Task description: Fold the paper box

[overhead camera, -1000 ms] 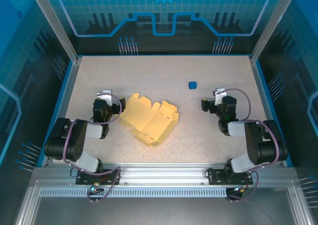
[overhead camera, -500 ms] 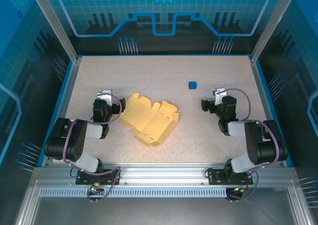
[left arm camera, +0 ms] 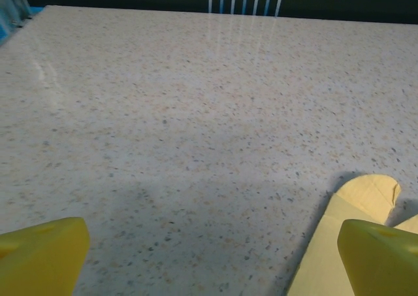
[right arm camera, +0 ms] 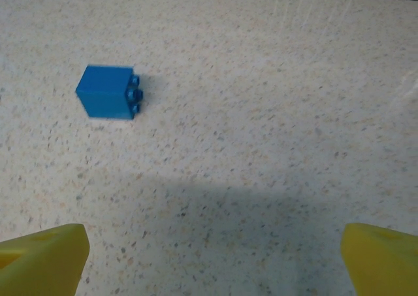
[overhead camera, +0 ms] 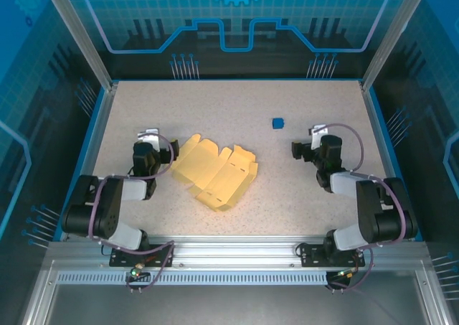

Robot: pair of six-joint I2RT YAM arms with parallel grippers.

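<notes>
The paper box (overhead camera: 216, 170) lies as a flat pale yellow die-cut sheet with flaps left of the table's middle. My left gripper (overhead camera: 149, 143) sits low just left of it, open with nothing between its fingers. In the left wrist view the left gripper (left arm camera: 209, 263) spans bare table, and a rounded flap of the paper box (left arm camera: 366, 193) lies beside the right fingertip (left arm camera: 380, 260). My right gripper (overhead camera: 318, 141) rests open at the right, apart from the sheet. In the right wrist view the right gripper (right arm camera: 210, 262) has bare table between its yellow fingertips.
A small blue cube (overhead camera: 277, 123) sits on the table ahead and left of the right gripper, also seen as the blue cube (right arm camera: 108, 92) in the right wrist view. The speckled table (overhead camera: 237, 102) has blue raised edges and glass walls around it.
Both arms have barely moved. The paper box and the blue cube have not moved.
</notes>
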